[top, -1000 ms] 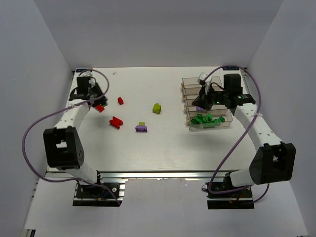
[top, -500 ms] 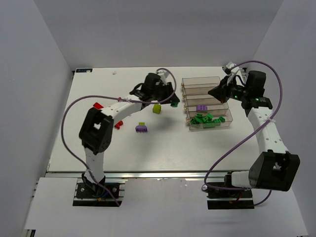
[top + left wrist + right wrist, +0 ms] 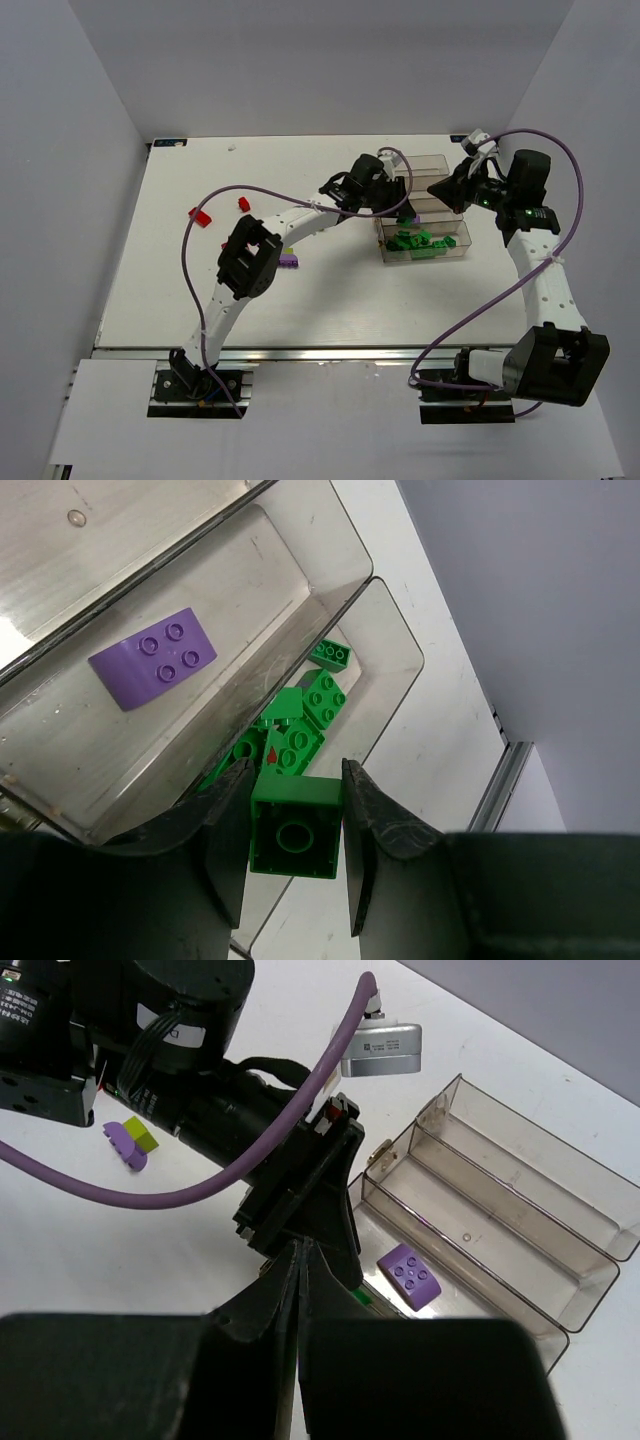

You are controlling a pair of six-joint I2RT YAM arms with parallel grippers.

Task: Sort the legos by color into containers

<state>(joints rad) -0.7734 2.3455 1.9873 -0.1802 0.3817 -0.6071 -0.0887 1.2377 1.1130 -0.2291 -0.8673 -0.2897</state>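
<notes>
The left fingers (image 3: 296,785) were squeezing a green brick (image 3: 294,842) by two of its sides. Its hollow bottom faced the wrist camera. They held it up in the air, right over the bins (image 3: 432,160). The four clear bins sat joined in a row at the far right of the white surface (image 3: 330,300). Under the held brick was the bin nearest the arms, and a pile of green bricks (image 3: 300,735) lay in it. The next bin had one flat purple brick (image 3: 152,658) lying bumps up on its floor.

The left arm (image 3: 290,220) stretched a long way across the surface to reach the bins. The right fingers (image 3: 299,1260) were pressed tight together with nothing between them. They hung near the left fingers, above the bins, and pointed toward them.

Out on the surface, well away from the bins, two red bricks (image 3: 200,216) lay near each other on the left. Closer to the middle lay another purple brick (image 3: 122,1145) with a yellow-green brick (image 3: 145,1132) touching it.
</notes>
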